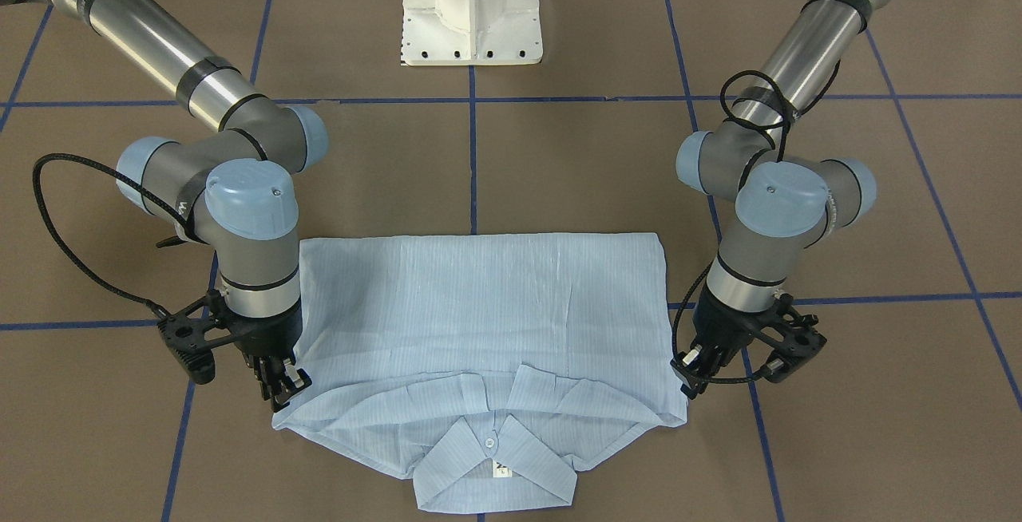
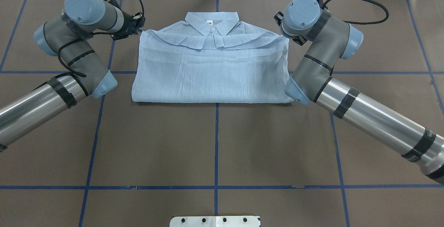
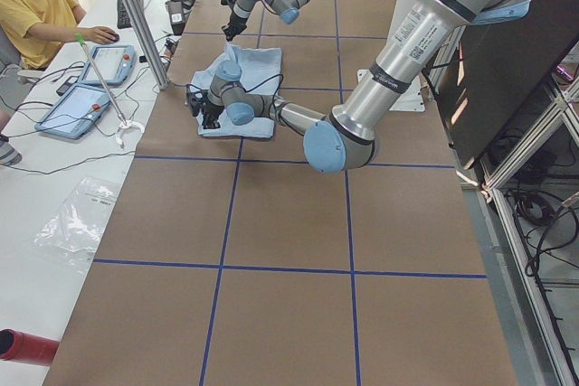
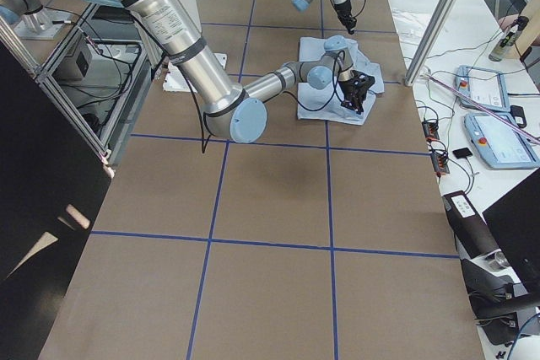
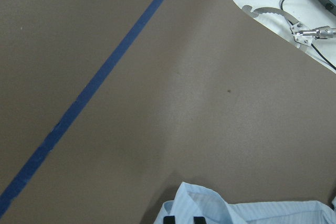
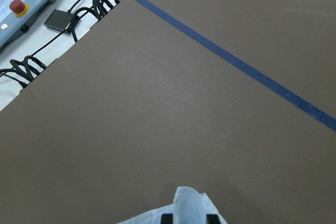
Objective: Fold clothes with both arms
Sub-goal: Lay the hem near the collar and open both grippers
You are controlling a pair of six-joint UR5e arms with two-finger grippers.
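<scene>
Exterior front-facing view: left tool [image 1: 693, 370] sits at one end of the collar-side edge of the shirt [image 1: 479, 306], and right tool [image 1: 281, 382] sits at the opposite end. Both are low and at the fabric.

Left wrist view: black fingertips [image 5: 168, 219] bracket a raised bunch of pale striped cloth. Right wrist view shows the same, fingertips [image 6: 167, 218] either side of a small peak of cloth. Judged: both tools are opening to let go of the shirt's outer corners, a pinch of a few layers rather than a deep bite.

Shirt lies flat on the brown counter [image 1: 559, 171], centred on a blue tape line, as a wide rectangle. Collar [image 1: 491, 458] points away from the robot base, and a straight edge lies on the base side.

Key relation: the shirt's long axis runs straight from one tool to the other, and most of the cloth lies base-ward of both tools. Neither arm is nearer, since each is letting go of its own end.

Judged: any further fold would go across the short axis, collar edge drawn toward the base. Both arms would need to travel in parallel at matched height, or the edge will skew. Thin cloth could slip from the pinch.
</scene>
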